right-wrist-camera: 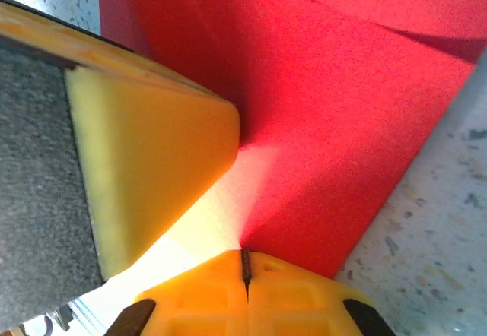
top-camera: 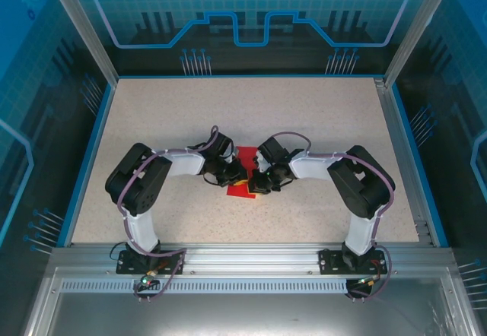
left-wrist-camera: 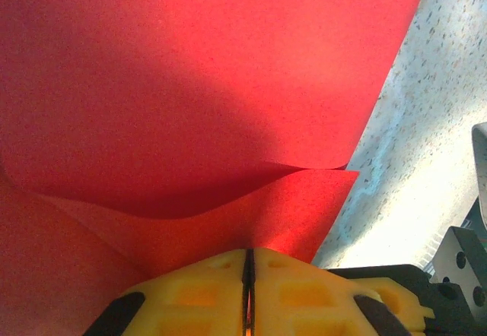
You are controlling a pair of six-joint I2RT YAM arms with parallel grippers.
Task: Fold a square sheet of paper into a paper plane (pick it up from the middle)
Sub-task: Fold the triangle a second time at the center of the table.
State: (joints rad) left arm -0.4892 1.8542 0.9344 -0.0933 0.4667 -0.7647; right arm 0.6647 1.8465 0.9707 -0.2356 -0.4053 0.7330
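In the left wrist view, the left gripper sits lowest and closest. Its two yellow fingertips are pressed together, with only a thin dark seam between them. The paper runs down into that seam, so the jaws are closed on it. Above the tips the red sheet is bent over on itself: a lower layer rises from the grip, and a wide upper layer curves over it. The two layers meet at a pointed corner on the right. To the right of the sheet is the pale speckled table.

In the right wrist view, the right gripper is also closed tight, its yellow tips touching. The paper's lower edge comes down to the seam and appears to be pinched there. A large yellow finger of the left gripper, with a grey pad behind it, presses in from the left, just beside the sheet.

From above, both arms bend inward and their grippers meet near the middle of the table. The paper lies between and under them, with red showing above and below the fingers.
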